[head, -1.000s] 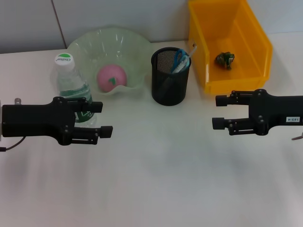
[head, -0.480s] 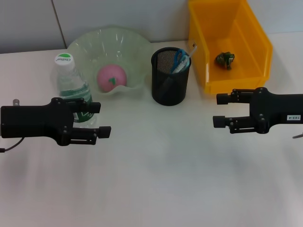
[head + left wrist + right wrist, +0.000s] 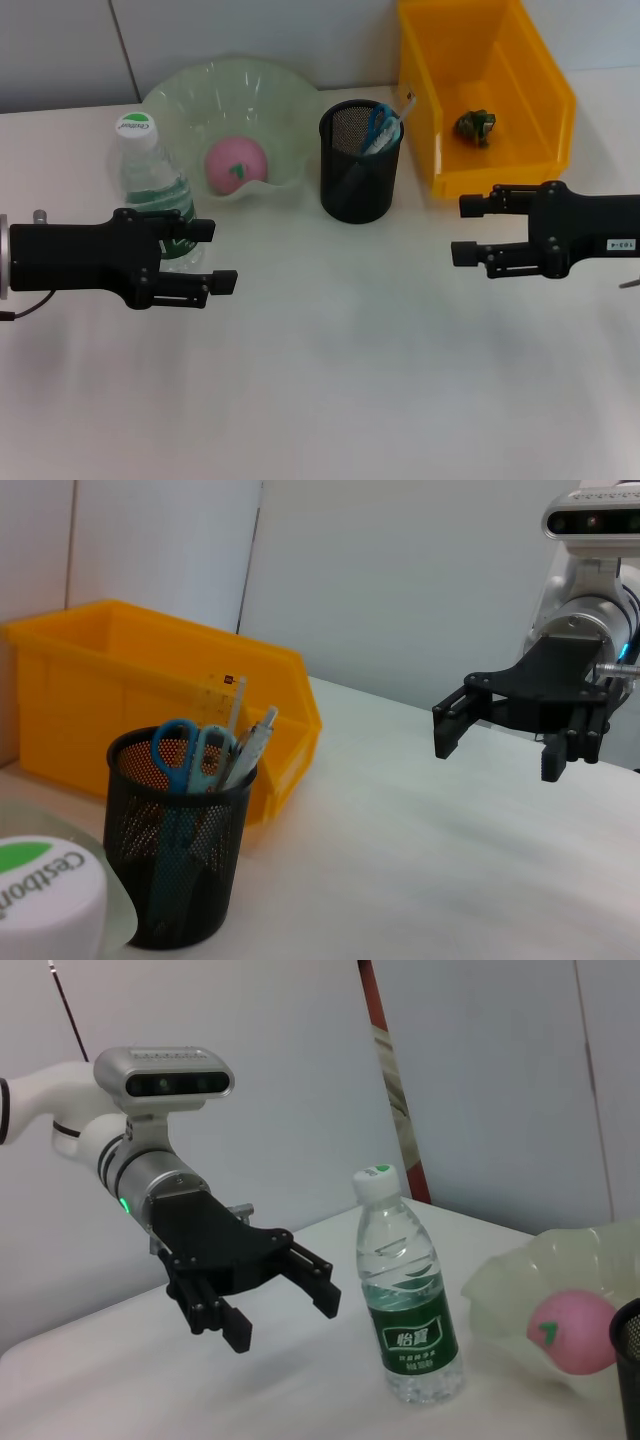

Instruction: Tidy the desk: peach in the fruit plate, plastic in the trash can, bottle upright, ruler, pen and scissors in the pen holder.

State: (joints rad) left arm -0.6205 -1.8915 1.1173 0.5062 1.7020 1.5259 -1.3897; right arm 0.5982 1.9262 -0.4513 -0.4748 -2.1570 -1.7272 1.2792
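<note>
- The bottle [image 3: 155,190] stands upright, cap up, its long axis vertical, just behind the left gripper [image 3: 210,256], whose open fingers hold nothing.
- The left arm is nearer the bottle; the right gripper [image 3: 468,230], also open and empty, hangs near the bin [image 3: 555,110].
- The peach [image 3: 237,166] lies in the plate [image 3: 180,95]; the scissors [image 3: 379,122] and what seem to be the pen and ruler stand in the holder [image 3: 358,185]; the plastic [image 3: 475,125] lies in the bin.
- Judged so, nothing is left to grasp.
</note>
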